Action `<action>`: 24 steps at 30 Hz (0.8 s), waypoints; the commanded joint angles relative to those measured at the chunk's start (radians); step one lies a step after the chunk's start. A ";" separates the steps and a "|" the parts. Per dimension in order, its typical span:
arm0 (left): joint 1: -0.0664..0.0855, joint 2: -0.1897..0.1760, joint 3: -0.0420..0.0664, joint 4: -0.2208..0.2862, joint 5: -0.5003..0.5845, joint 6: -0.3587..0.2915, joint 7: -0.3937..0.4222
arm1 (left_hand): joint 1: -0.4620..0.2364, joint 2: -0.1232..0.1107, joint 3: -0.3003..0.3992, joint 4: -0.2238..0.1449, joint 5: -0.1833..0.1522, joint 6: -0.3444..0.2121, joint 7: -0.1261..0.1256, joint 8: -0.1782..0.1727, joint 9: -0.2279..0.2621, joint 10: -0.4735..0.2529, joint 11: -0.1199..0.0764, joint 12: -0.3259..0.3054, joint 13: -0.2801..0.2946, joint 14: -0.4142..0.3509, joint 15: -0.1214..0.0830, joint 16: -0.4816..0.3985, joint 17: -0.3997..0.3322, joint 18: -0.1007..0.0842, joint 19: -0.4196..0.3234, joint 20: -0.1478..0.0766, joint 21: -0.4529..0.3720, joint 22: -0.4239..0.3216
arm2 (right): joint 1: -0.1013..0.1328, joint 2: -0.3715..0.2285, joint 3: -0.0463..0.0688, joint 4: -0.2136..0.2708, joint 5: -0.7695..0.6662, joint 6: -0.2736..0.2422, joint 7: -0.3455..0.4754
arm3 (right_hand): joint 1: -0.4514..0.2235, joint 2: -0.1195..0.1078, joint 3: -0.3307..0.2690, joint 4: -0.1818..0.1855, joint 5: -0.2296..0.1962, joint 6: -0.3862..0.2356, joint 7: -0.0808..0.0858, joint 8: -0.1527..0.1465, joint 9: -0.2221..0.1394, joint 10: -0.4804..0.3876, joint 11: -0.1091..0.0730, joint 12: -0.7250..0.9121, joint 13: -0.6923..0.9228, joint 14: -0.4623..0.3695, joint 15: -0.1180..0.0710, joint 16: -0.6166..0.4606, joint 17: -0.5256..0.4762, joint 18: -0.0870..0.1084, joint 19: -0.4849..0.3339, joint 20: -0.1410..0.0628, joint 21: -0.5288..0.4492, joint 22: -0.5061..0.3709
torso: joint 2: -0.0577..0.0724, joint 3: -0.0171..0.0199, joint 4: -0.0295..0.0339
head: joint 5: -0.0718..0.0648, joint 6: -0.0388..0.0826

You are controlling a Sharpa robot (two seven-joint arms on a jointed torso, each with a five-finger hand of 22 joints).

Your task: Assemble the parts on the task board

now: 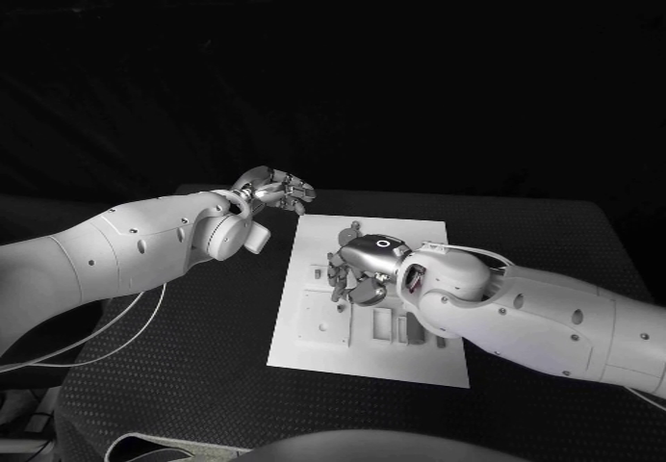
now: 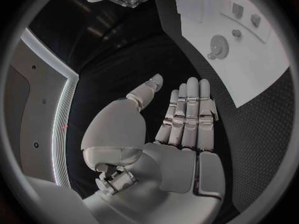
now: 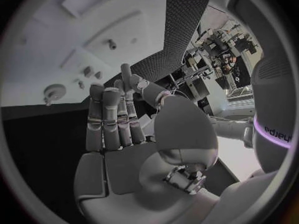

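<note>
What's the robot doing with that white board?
It is getting ready to put small parts together on the white task board. Its right hand hovers over the middle of the board, fingers curled, most likely holding a small part. Its left hand is off the board's far left corner, over the black table, holding nothing. Small parts sit on the board.

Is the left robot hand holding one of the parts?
No. In the left wrist view the left robot hand has straight, spread fingers with a bare palm, off to the side of the task board.
</note>
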 commanded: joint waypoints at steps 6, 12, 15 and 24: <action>0.001 0.010 0.001 -0.002 0.006 0.018 0.012 | -0.011 -0.002 -0.006 0.002 -0.001 -0.010 0.001 0.007 -0.001 -0.004 -0.001 0.002 -0.001 0.007 -0.002 -0.007 0.003 -0.001 0.004 0.001 -0.006 -0.001 | -0.030 0.063 -0.007 -0.016 -0.067 0.027 0.028 | 0.003 0.011 0.008 -0.002 0.003 0.006 0.001 0.003 0.006 0.003 -0.001 0.002 0.016 -0.002 -0.005 0.005 -0.001 0.015 0.007 -0.002 0.007 0.021 | 0.000 -0.0006 0.0015 | 0.012 -0.006; 0.001 0.014 0.001 -0.005 0.006 0.020 0.012 | -0.012 -0.001 -0.006 0.003 -0.001 -0.010 0.001 0.007 -0.002 -0.004 -0.001 0.002 -0.001 0.007 -0.001 -0.008 0.003 -0.001 0.004 0.001 -0.006 -0.001 | -0.034 0.087 -0.015 -0.044 -0.086 0.031 0.028 | 0.002 0.012 0.009 -0.004 0.003 0.006 0.002 0.002 0.006 0.003 -0.001 0.002 0.017 -0.002 -0.005 0.005 -0.002 0.015 0.007 -0.002 0.007 0.021 | 0.000 -0.0005 -0.0005 | 0.020 -0.011; 0.001 0.015 0.001 -0.005 0.006 0.020 0.012 | -0.012 -0.001 -0.006 0.003 -0.001 -0.011 0.001 0.007 -0.002 -0.004 -0.001 0.002 -0.002 0.007 -0.001 -0.008 0.004 -0.001 0.004 0.001 -0.006 -0.001 | -0.038 0.097 -0.029 -0.060 -0.093 0.036 0.029 | 0.002 0.012 0.009 -0.004 0.003 0.006 0.002 0.002 0.006 0.003 -0.001 0.002 0.017 -0.002 -0.005 0.005 -0.002 0.015 0.007 -0.002 0.007 0.021 | 0.000 0.0001 -0.0004 | 0.022 -0.013; 0.001 0.017 0.001 -0.008 0.006 0.024 0.010 | -0.012 -0.001 -0.006 0.003 -0.001 -0.011 0.001 0.007 -0.002 -0.004 -0.001 0.002 -0.002 0.007 -0.001 -0.009 0.004 -0.001 0.003 0.001 -0.006 -0.001 | -0.046 0.104 -0.049 -0.085 -0.104 0.041 0.020 | 0.001 0.013 0.010 -0.005 0.003 0.006 0.002 0.002 0.006 0.002 -0.001 0.001 0.018 -0.003 -0.005 0.006 -0.003 0.015 0.007 -0.002 0.008 0.021 | 0.000 -0.0001 0.0007 | 0.030 -0.021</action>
